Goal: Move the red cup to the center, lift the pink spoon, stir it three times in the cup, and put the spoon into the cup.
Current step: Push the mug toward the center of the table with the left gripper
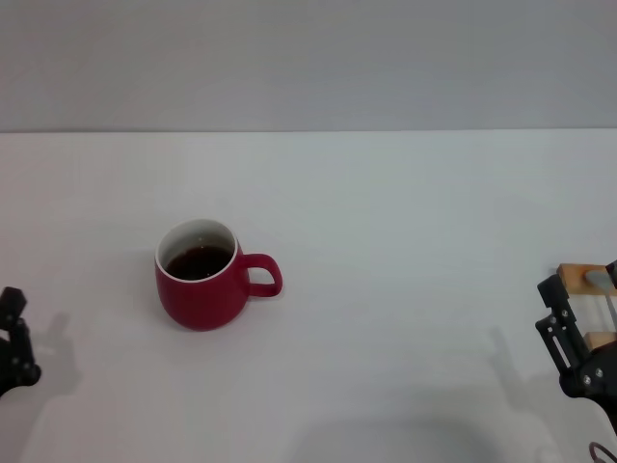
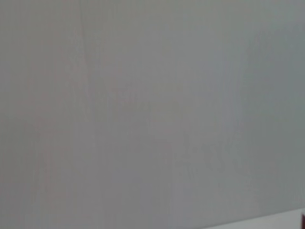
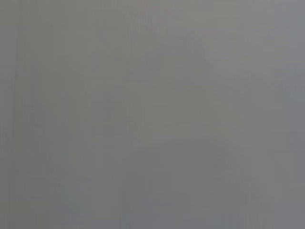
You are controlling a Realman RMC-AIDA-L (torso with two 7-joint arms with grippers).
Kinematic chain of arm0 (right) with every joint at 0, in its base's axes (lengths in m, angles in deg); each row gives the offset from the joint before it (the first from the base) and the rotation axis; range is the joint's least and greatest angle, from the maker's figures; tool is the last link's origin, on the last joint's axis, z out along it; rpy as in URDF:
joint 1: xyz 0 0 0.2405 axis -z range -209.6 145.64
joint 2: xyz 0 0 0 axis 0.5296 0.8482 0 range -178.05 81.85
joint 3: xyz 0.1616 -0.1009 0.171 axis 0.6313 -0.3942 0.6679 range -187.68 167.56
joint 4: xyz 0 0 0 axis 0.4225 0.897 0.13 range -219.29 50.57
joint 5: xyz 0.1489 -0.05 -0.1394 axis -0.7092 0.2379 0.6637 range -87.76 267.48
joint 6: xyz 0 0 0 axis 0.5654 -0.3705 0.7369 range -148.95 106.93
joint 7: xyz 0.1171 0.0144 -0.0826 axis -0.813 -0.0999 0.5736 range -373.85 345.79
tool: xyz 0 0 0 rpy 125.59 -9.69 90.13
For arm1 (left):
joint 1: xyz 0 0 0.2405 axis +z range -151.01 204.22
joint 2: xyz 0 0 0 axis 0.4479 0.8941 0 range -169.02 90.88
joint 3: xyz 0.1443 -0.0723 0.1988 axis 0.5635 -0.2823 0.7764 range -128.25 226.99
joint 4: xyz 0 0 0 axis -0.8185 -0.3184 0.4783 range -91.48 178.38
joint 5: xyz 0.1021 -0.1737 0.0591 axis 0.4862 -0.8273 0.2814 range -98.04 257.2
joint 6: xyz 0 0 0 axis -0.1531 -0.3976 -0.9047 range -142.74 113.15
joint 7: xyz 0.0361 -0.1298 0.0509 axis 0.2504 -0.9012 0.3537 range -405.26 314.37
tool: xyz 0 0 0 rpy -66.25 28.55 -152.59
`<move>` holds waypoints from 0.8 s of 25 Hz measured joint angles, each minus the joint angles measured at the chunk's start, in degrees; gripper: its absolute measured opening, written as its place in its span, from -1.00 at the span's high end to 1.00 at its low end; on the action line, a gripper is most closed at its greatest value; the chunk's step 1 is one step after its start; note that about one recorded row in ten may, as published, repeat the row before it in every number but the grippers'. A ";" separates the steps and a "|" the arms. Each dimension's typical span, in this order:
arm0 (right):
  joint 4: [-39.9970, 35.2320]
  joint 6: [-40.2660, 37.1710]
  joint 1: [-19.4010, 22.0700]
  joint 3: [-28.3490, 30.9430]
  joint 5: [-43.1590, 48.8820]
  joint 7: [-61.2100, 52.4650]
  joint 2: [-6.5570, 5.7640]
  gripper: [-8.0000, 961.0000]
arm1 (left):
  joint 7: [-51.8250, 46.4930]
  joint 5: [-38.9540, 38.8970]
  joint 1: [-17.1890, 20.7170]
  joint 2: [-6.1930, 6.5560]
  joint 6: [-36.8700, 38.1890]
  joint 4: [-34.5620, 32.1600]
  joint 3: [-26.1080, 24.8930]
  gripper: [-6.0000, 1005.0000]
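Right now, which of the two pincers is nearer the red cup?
The left pincer, at the table's left edge; the red cup stands left of centre, farther from the right pincer.

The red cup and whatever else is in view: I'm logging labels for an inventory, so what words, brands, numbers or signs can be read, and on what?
None: no text shows in any view.
The red cup: plain glaze, no logo.
Table: bare white, unmarked.
Left claw and right claw: no readable markings.
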 joint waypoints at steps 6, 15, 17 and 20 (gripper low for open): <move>0.03 -0.30 0.34 -0.07 0.01 0.01 0.01 -0.44 | -0.96 0.00 -2.26 0.00 -2.61 0.01 2.64 0.99; -0.24 -0.44 0.36 -0.30 0.00 0.01 -0.03 -0.44 | -1.48 0.00 -3.87 -0.02 -3.68 0.10 3.99 0.99; -0.34 -0.44 0.36 -0.44 0.01 0.01 -0.08 -0.44 | -1.48 0.00 -4.38 -0.04 -4.38 0.07 4.48 0.99; -0.40 -0.46 0.36 -0.59 0.01 0.01 -0.13 -0.44 | -1.48 0.00 -5.20 -0.05 -5.24 -0.01 5.07 0.99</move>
